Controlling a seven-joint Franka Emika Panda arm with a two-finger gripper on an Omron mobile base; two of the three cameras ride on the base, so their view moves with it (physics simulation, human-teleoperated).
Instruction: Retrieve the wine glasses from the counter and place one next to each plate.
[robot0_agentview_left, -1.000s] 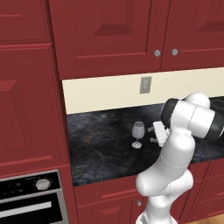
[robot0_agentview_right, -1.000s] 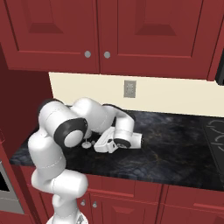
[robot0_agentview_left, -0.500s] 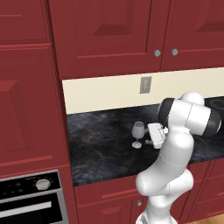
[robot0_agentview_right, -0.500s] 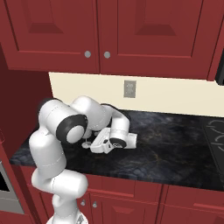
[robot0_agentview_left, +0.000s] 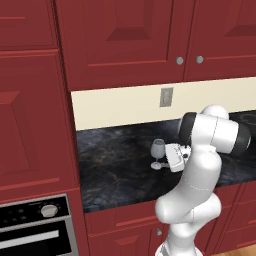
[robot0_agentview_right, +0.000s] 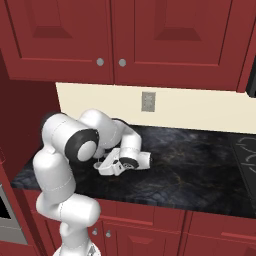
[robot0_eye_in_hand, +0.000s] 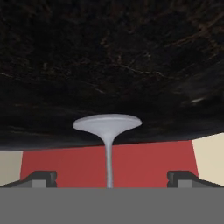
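Note:
One clear wine glass (robot0_agentview_left: 158, 152) stands upright on the black marble-look counter (robot0_agentview_left: 115, 165), below the wall outlet. My gripper (robot0_agentview_left: 166, 158) lies level at its right side, reaching toward the stem. The hand view is rolled over, so the round foot (robot0_eye_in_hand: 107, 123) shows above the thin stem. That stem runs down between my two fingertips (robot0_eye_in_hand: 40, 177), which stand wide apart and touch nothing. My gripper (robot0_eye_in_hand: 112, 178) is open around the stem. In the right base view my gripper (robot0_agentview_right: 103, 165) points left and the arm hides most of the glass. No plates are in sight.
Dark red upper cabinets (robot0_agentview_left: 130, 40) hang over the counter (robot0_agentview_right: 200, 170), with a cream backsplash and an outlet (robot0_agentview_left: 166, 96) behind. A tall red cabinet (robot0_agentview_left: 30, 125) with an oven (robot0_agentview_left: 35, 225) below bounds the left end. A stove burner (robot0_agentview_right: 247, 152) sits at the far right.
The hand has slid left along the counter toward the glass, so the stem now lies between the open fingers. The glass has not moved.

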